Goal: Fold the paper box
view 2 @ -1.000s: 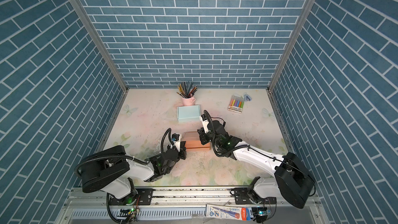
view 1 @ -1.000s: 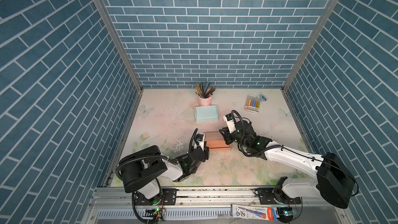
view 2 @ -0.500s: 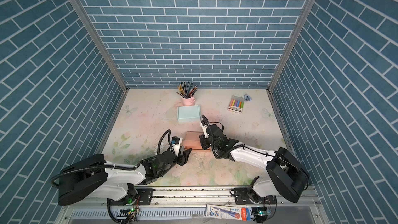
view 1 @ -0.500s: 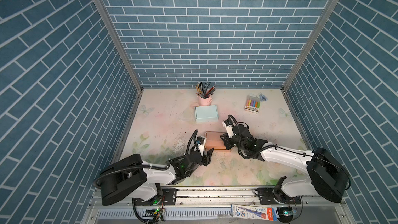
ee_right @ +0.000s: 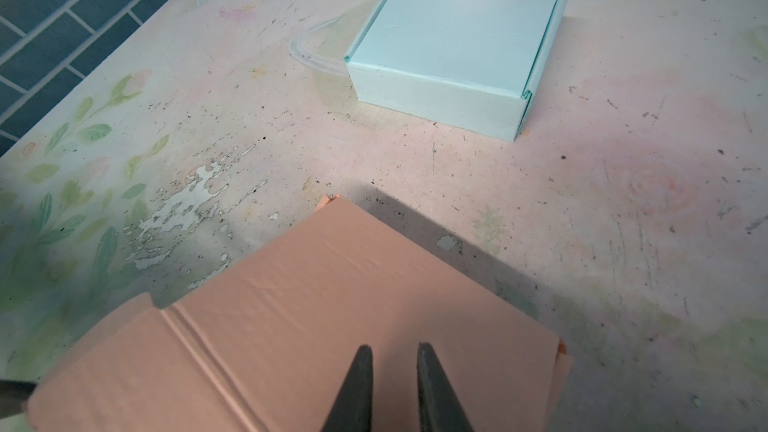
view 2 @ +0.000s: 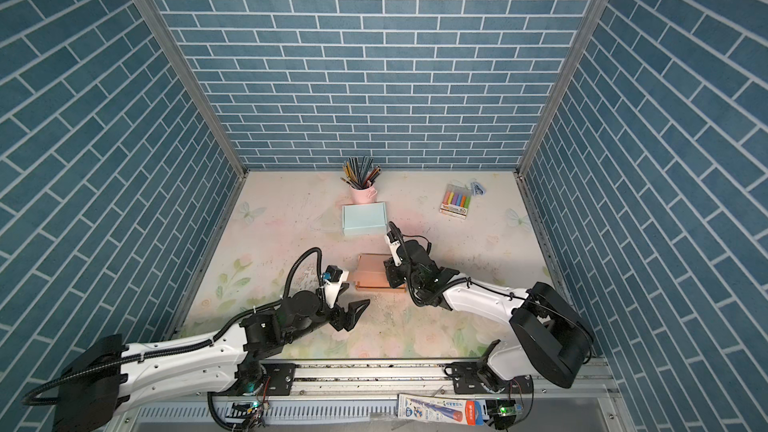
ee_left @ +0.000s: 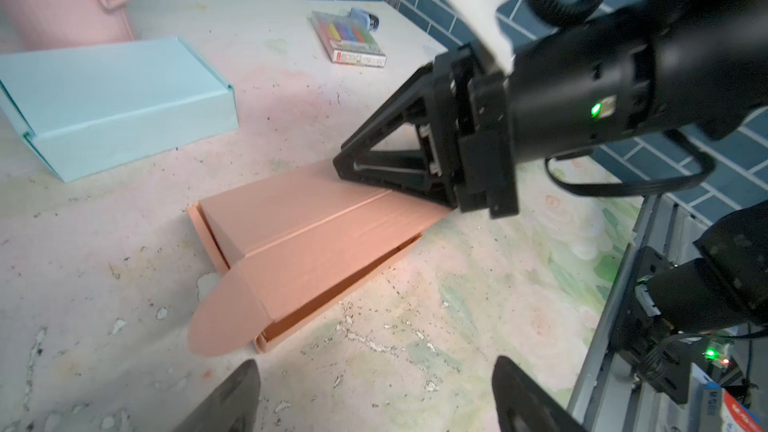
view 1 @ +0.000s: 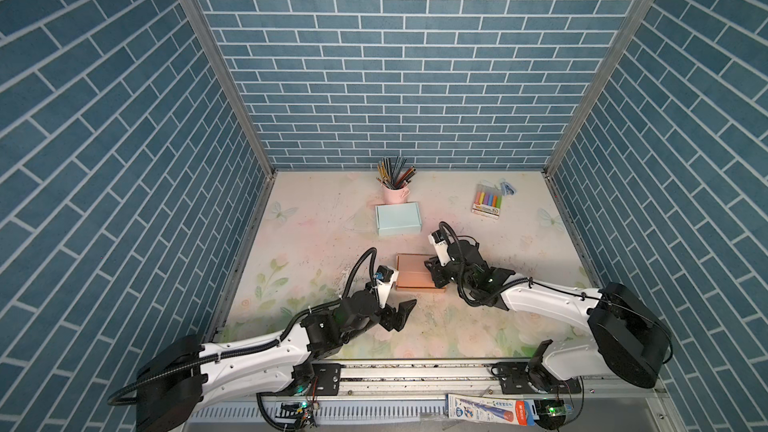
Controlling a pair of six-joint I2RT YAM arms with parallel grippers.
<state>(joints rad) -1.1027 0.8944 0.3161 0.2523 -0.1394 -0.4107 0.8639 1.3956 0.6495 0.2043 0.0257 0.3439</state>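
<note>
Holding anything on either arm? my spotter asks.

Nothing, I answer. My left hand (ee_left: 374, 371) is spread wide and empty, low over the surface (view 1: 316, 243), just short of the paper box (ee_left: 316, 234). My right hand (ee_right: 392, 351) has its fingers drawn nearly together with nothing between them, tips pressing on the lid (ee_right: 332, 284) at the end away from my left hand.

And the box itself?

Lying mid-surface between the two arms, lid down but not locked. The rounded flap (ee_left: 224, 317) at the end nearest my left hand sticks out flat, and a slit shows along the front.

What worries you?

Three things, I reckon. If my right hand lifts, the lid could spring up, since nothing tucks it. If my left hand comes in too low, it may shove the light box sideways from under that press rather than fold the flap. And a hard pinch could crease the card.
</note>
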